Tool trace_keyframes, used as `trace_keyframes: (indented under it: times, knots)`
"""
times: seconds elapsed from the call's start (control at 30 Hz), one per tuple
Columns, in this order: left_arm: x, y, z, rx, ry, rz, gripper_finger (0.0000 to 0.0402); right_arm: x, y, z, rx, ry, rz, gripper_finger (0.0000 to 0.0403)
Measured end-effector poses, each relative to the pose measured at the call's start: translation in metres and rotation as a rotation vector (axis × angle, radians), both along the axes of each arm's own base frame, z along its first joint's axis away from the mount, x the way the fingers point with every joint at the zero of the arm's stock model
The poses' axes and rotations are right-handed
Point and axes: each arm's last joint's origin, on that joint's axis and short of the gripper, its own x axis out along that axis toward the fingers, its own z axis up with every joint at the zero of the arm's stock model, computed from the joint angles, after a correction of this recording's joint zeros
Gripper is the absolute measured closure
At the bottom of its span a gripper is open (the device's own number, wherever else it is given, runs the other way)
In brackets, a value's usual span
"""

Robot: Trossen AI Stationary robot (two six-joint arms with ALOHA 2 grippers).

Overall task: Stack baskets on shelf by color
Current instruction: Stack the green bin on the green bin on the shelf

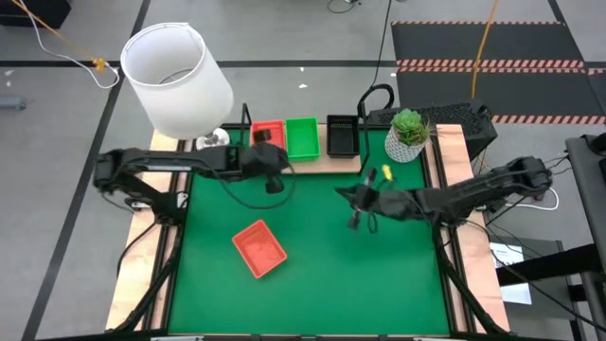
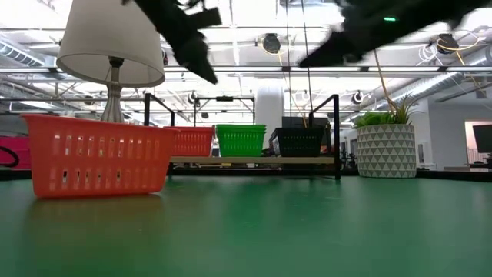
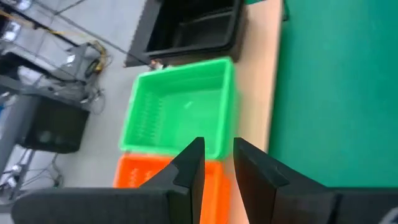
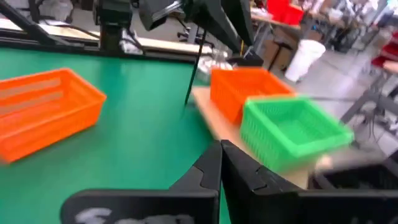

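**Four baskets in view, both tools empty**

Four baskets show from above on my green bench (image 1: 379, 284). Largest first: the white lamp (image 1: 177, 78) fills the upper left of the high view. The shelf (image 1: 322, 163) lies along the top centre, carrying an orange-red basket (image 1: 268, 134), a green basket (image 1: 302, 137) and a black basket (image 1: 342, 135) side by side. A potted plant (image 1: 408, 134) stands right of them. A loose orange-red basket (image 1: 259, 248) sits tilted at lower centre, well apart from the shelf. My left tool (image 1: 271, 163) hovers just below the shelf's orange-red basket, fingers slightly spread, pinching nothing. My right tool (image 1: 358, 203) hangs at mid-frame right, fingers pressed together, empty.
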Motion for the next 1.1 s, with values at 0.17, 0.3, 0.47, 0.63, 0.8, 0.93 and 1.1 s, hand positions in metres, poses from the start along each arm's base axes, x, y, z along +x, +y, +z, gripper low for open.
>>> trace_keyframes:
  times: [0.17, 0.3, 0.47, 0.63, 0.8, 0.93, 1.1]
  knots:
    - [-0.032, -0.002, 0.014, 0.019, -0.049, 0.024, 0.0314, 0.046, -0.035, 0.026, -0.097, 0.048, 0.012, 0.0403]
    - [-0.055, -0.002, 0.014, 0.011, -0.080, 0.041, 0.0314, 0.084, -0.075, 0.044, -0.114, 0.083, 0.052, 0.0403]
    - [-0.076, -0.003, 0.008, -0.009, -0.109, 0.069, 0.0314, 0.119, -0.137, 0.042, -0.088, 0.172, 0.100, 0.0403]
    - [-0.085, -0.006, 0.003, -0.020, -0.118, 0.072, 0.0314, 0.140, -0.188, 0.033, -0.037, 0.372, 0.100, 0.0403]
    - [-0.086, -0.008, 0.000, -0.029, -0.110, 0.054, 0.0314, 0.151, -0.211, 0.036, -0.018, 0.566, 0.119, 0.0403]
    - [-0.086, -0.009, 0.000, -0.041, -0.114, 0.035, 0.0314, 0.149, -0.219, 0.036, -0.023, 0.654, 0.147, 0.0403]
    - [-0.086, -0.009, 0.000, -0.050, -0.115, 0.023, 0.0314, 0.142, -0.234, 0.025, -0.010, 0.718, 0.146, 0.0403]
